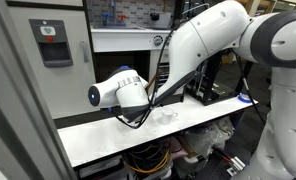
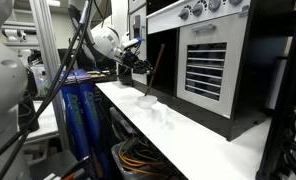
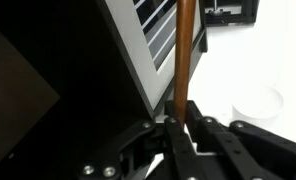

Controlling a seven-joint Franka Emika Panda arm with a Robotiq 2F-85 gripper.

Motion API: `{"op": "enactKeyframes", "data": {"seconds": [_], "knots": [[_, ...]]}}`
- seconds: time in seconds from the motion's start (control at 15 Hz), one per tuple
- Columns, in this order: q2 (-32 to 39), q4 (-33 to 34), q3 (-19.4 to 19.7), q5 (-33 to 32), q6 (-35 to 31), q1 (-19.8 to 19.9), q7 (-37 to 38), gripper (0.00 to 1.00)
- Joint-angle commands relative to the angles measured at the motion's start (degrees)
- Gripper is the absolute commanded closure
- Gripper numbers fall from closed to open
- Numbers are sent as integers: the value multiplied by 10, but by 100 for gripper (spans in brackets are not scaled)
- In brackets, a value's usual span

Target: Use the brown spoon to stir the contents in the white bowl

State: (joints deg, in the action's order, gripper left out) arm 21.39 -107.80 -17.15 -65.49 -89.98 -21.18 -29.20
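My gripper [image 3: 184, 122] is shut on the brown spoon [image 3: 185, 50], whose orange-brown handle runs up out of the jaws in the wrist view. In an exterior view the gripper [image 2: 138, 66] holds the spoon [image 2: 154, 72] tilted, its lower end at or just above the white bowl [image 2: 146, 100] on the white table [image 2: 203, 140]. The contents do not show at this size. In an exterior view [image 1: 138, 95] the arm hides the gripper, the bowl and part of the spoon.
A small pale translucent cup [image 2: 160, 116] stands just in front of the bowl; it also shows in an exterior view [image 1: 168, 115]. An oven front with a slatted door [image 2: 208, 65] rises along the table's far side. A round white rim [image 3: 258, 105] lies beside the jaws.
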Motion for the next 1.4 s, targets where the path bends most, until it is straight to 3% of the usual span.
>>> {"op": "enactKeyframes", "data": {"seconds": [0.0,0.67,1.33], "knots": [[29,18,1,-34,30,-7,-1,97],[68,20,0,-102,59,-16,-19,97],[77,22,-2,-178,67,-29,-88,97]]}}
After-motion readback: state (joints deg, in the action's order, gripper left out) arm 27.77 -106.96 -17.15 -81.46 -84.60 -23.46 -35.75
